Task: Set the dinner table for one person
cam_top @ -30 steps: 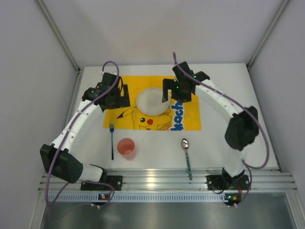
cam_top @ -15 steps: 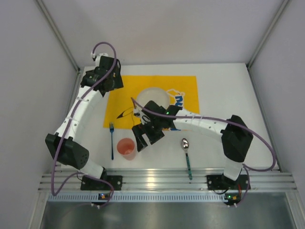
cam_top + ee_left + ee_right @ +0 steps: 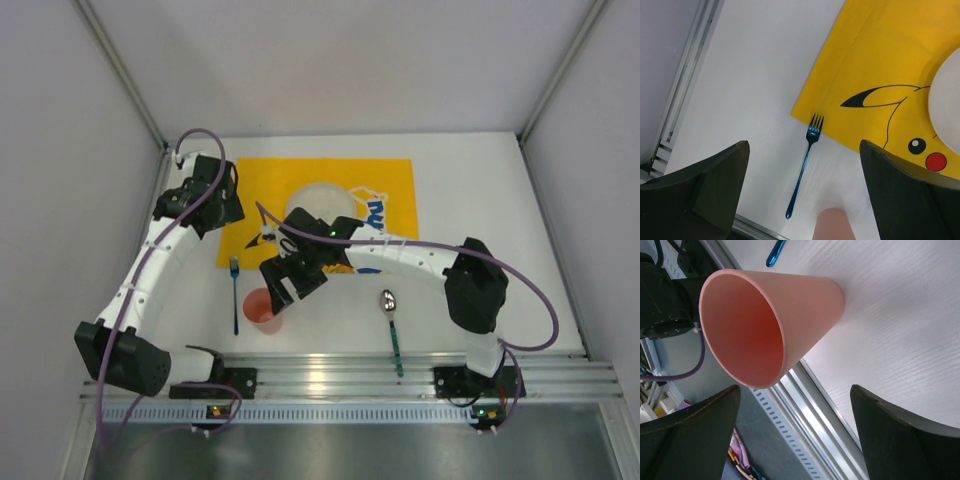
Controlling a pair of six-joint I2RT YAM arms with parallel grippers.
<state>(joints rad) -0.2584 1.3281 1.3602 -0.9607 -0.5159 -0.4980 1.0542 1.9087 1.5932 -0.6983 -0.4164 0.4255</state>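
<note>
The white dinner table carries a yellow placemat with a white plate on it, partly hidden by my right arm. A pink cup stands upright near the front left. A blue fork lies left of it. A spoon with a green handle lies at front centre. My right gripper is open and empty, just above and behind the cup. My left gripper is open and empty, over the placemat's left edge and above the fork.
The slotted aluminium rail runs along the table's near edge, close to the cup and the spoon's handle. Grey walls close in the left, right and back. In the left wrist view the plate sits on the placemat, and the cup's base shows.
My right gripper swung from the plate down and left to the pink cup. My left gripper drew back from the placemat's far left corner towards the table's left side.
</note>
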